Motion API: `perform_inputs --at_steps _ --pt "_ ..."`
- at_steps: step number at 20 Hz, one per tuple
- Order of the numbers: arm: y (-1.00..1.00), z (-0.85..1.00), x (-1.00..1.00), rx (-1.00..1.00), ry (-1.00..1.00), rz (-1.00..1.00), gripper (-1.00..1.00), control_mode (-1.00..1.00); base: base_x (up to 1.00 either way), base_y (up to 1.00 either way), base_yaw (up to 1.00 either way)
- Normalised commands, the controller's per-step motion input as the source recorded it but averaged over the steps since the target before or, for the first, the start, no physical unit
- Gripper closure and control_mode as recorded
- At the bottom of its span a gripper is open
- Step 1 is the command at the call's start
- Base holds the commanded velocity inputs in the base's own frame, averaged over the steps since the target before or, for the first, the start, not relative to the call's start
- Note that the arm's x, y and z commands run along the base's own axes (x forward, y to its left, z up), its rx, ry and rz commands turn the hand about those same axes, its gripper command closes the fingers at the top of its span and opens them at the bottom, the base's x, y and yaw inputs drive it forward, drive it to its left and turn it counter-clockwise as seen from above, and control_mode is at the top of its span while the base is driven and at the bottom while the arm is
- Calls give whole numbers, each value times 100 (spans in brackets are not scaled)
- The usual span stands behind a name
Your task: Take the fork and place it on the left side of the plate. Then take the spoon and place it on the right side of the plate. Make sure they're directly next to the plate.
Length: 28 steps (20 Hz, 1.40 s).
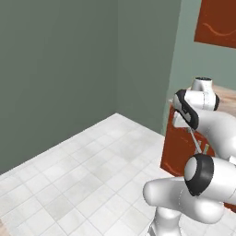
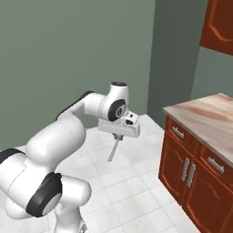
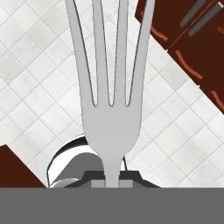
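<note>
The white arm's pincer (image 2: 119, 135) is closed tight on the neck, just behind the tines, of the slim, pale silver-grey metal fork (image 2: 113, 150), which hangs below the hand over the white tiled floor (image 2: 136, 191), well clear of any surface. In the right base view the fork's long axis runs nearly straight down from the hand with a slight slant, handle end lowest; in the hand view the fork's head slants up from the pincer towards the camera, its tines spread against the floor tiles. The wood-grain worktop (image 2: 214, 120) on the red-brown cabinets (image 2: 191, 175) lies off to the arm's right, apart from the fork and higher than its tip. Judging from this, the carry must swing the fork leftward to the other worktop before it can be laid flat.
</note>
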Motion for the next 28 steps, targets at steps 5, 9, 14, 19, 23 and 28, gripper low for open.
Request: perform_inputs --at_steps 5,9,14,19,23,28 --pt "0 0 0 0 0 0 100 100 83 3 21" --pt "0 0 0 0 0 0 100 100 83 4 21" --pt "0 0 0 0 0 0 100 100 83 2 25" --pt "0 0 0 0 0 0 100 100 72 0 43" --pt "0 0 0 0 0 0 100 100 68 0 47" --pt "0 0 0 0 0 0 100 100 70 0 44"
